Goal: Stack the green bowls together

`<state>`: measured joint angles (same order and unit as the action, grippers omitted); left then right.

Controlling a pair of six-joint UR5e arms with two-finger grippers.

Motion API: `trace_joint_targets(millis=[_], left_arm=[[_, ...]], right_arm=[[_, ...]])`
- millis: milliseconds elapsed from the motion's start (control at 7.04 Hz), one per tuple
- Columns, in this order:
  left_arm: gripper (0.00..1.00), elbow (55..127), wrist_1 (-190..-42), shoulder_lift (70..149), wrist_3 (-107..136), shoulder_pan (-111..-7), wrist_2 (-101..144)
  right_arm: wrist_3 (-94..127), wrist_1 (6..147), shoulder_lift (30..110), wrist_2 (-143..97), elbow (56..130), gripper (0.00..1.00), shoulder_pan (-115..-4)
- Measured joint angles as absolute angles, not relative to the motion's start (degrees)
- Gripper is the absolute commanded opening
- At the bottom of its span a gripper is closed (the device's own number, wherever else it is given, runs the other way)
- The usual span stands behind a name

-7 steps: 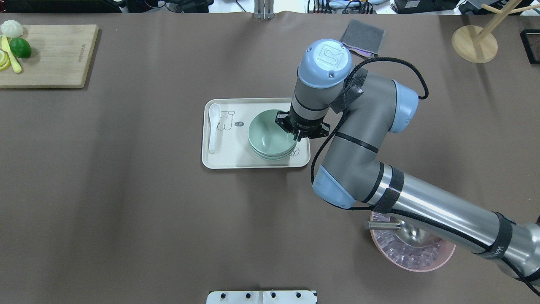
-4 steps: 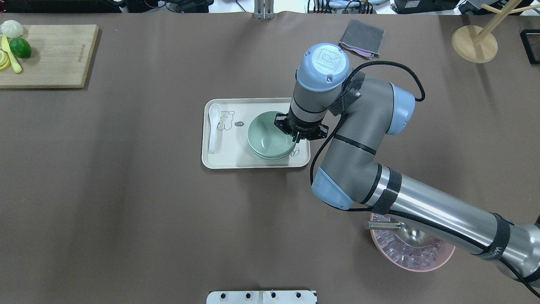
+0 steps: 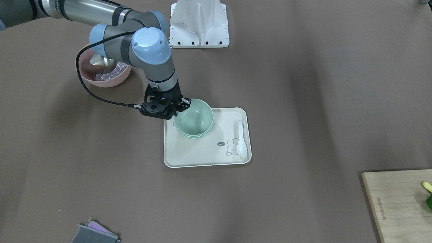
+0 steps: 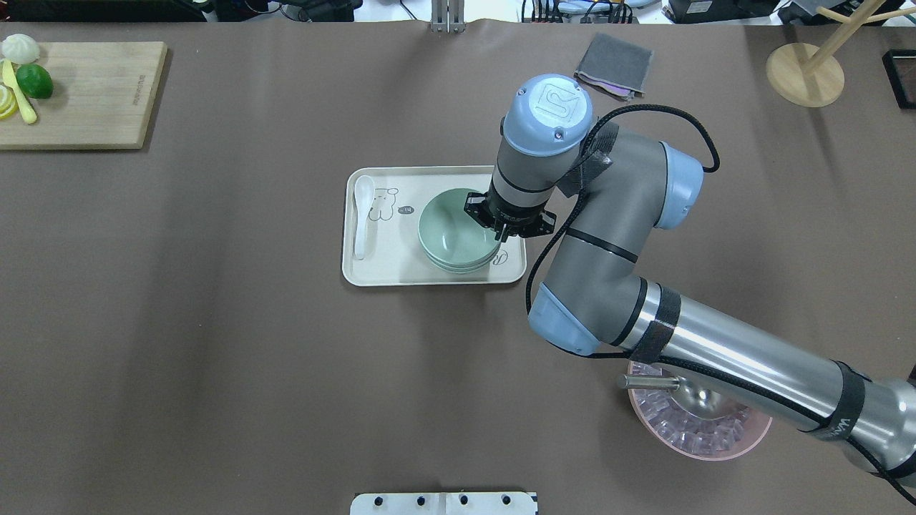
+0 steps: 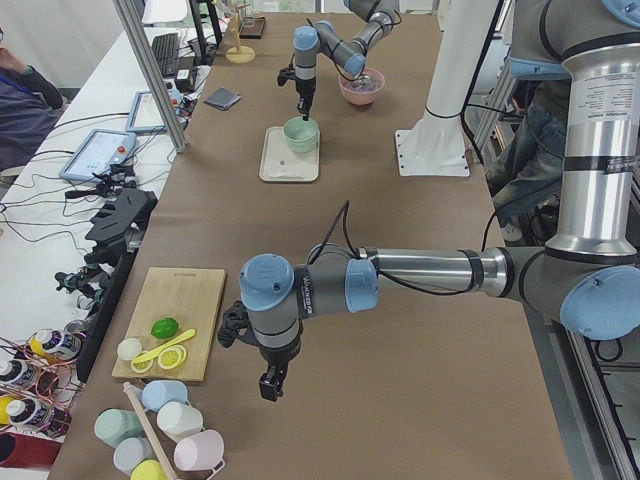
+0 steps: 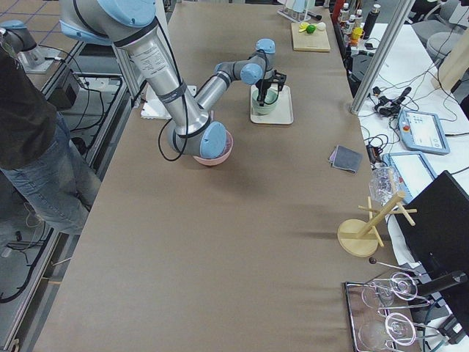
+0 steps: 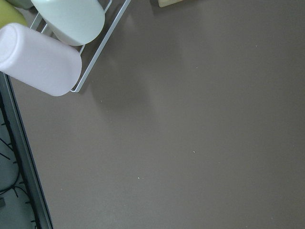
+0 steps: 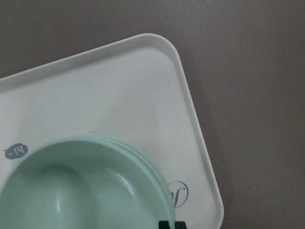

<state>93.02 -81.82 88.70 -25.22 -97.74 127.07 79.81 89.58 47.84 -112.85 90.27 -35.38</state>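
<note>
Three pale green bowls [image 4: 454, 232] sit nested in one stack on the right half of a cream tray [image 4: 386, 272]; the stack also shows in the front view [image 3: 194, 119] and the right wrist view [image 8: 86, 191]. My right gripper [image 4: 502, 230] points down at the right rim of the top bowl, its fingers closed over that rim [image 3: 179, 108]. My left gripper [image 5: 270, 388] shows only in the exterior left view, low over bare table near the cutting board; I cannot tell whether it is open or shut.
A white spoon [image 4: 362, 214] lies along the tray's left side. A pink bowl [image 4: 698, 433] with ice and a metal scoop sits under my right forearm. A cutting board [image 4: 86, 93] with fruit, a grey cloth [image 4: 615, 64] and a wooden stand [image 4: 805, 71] are at the far edge.
My right gripper has hardly moved, with the top bowl's rim in it, and the top bowl sits much as before on the stack.
</note>
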Motion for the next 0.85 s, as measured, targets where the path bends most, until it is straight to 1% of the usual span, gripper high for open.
trace_joint_targets(millis=[142, 284, 426, 852], left_arm=[[0.98, 93.0, -81.8, 88.7, -25.2, -97.7, 127.0], [0.98, 93.0, -81.8, 88.7, -25.2, -97.7, 127.0], [0.98, 93.0, -81.8, 88.7, -25.2, -97.7, 127.0], [0.98, 92.9, -81.6, 88.7, -24.9, -97.7, 127.3]], right_arm=[[79.7, 89.2, 47.9, -112.3, 90.2, 0.0, -35.3], [79.6, 88.2, 48.0, -111.7, 89.9, 0.36, -35.1], [79.6, 87.3, 48.0, -111.4, 89.5, 0.99, -35.0], [77.5, 86.9, 48.0, -111.4, 89.4, 1.0, -35.8]])
